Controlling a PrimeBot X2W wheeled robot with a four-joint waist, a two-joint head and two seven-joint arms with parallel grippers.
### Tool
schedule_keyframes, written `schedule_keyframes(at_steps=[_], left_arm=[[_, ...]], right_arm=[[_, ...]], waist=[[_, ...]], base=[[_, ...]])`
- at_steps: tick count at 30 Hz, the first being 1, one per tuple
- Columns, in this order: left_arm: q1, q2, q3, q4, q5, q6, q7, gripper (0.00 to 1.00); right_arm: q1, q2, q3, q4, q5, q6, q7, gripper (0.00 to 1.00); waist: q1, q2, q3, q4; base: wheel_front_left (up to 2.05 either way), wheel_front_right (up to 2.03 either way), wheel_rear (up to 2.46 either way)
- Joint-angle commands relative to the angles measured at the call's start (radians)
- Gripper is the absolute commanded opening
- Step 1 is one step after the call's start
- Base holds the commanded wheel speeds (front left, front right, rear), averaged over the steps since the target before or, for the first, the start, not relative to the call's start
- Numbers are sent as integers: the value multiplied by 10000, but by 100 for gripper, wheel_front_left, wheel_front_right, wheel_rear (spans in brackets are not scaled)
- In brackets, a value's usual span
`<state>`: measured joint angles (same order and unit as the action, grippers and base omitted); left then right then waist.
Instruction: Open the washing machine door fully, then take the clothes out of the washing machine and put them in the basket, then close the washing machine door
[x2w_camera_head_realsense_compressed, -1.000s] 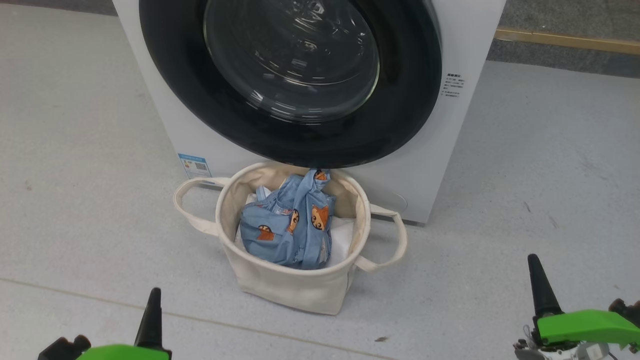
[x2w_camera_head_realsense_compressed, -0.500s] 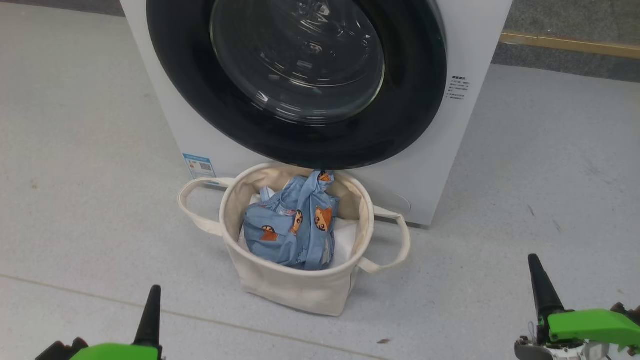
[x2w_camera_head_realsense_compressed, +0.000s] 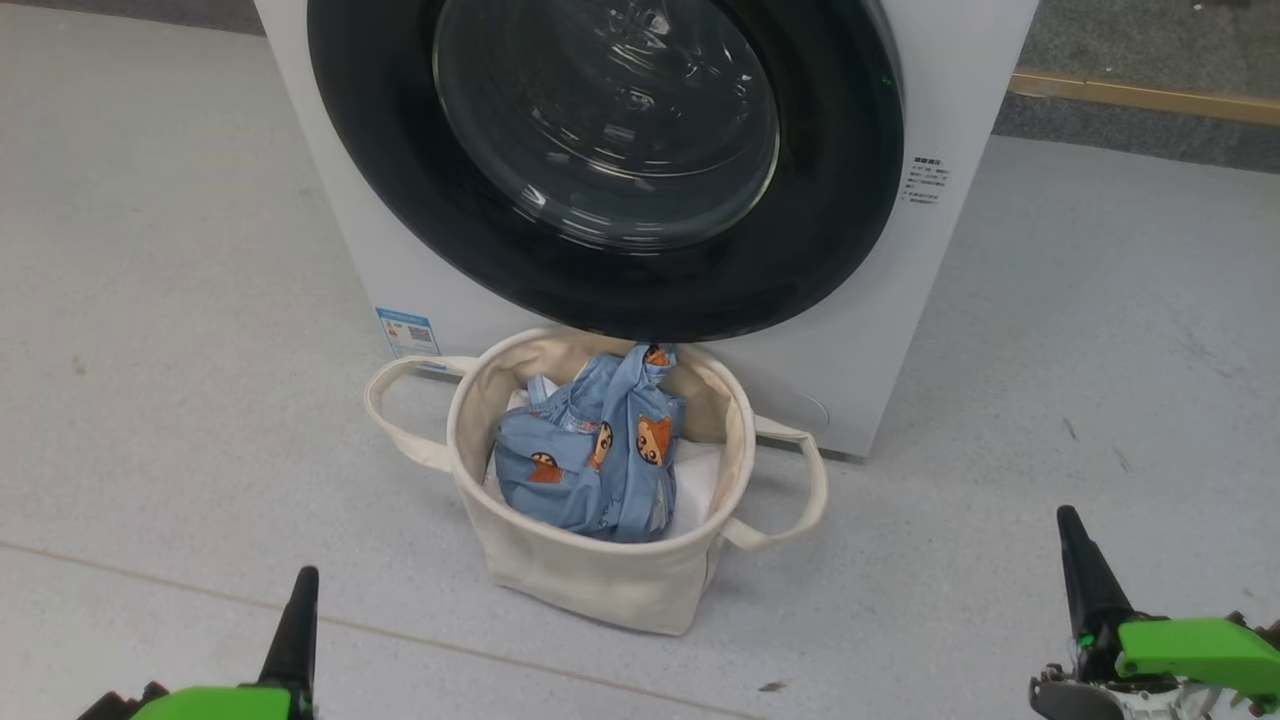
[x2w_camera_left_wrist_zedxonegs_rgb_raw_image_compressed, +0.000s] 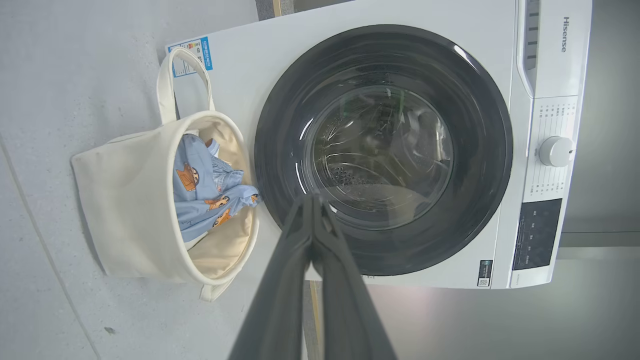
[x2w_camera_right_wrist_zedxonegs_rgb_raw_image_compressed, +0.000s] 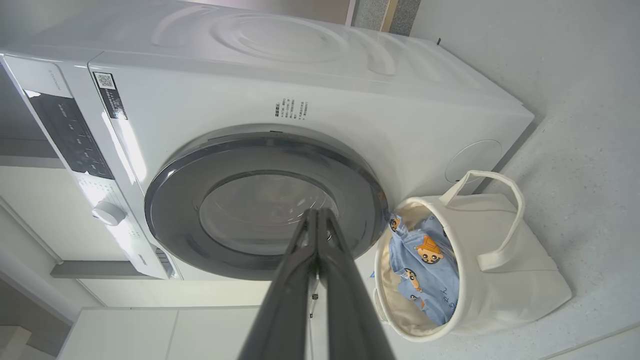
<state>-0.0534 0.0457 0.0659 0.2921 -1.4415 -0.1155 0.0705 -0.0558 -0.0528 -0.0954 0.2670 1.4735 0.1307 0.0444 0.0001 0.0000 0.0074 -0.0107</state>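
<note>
The washing machine stands white on the floor, and its door lies shut flat against the front. Directly below the door sits the cream basket. Inside it lie the light blue clothes with orange cartoon faces, on white fabric. My left gripper is shut and empty at the lower left, well short of the basket. At the lower right, my right gripper is likewise shut and empty.
Grey floor spreads on both sides of the machine. A wooden strip runs along the wall at the back right. The control dial and dark panel sit beside the door.
The whole picture has slid slightly right and down as the camera moved. The basket, clothes and door keep their places. Both grippers stay shut.
</note>
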Motion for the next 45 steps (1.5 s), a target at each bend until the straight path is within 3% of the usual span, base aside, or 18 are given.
schedule_keyframes(at_steps=[1,13,45], left_arm=[[-505,53,366,-406,-379,-111,125,0],[-548,45,483,-467,-1669,-151,430,0],[-547,45,481,-468,-1670,-152,429,0]], right_arm=[[-463,-162,140,-297,358,1,157,0],[-497,-159,71,-237,1563,0,484,0],[-505,-96,-19,-231,1488,0,556,0]], waist=[[0,0,-7,17],[0,0,-43,107],[0,0,-43,107]], base=[[0,0,0],[0,0,0],[0,0,0]])
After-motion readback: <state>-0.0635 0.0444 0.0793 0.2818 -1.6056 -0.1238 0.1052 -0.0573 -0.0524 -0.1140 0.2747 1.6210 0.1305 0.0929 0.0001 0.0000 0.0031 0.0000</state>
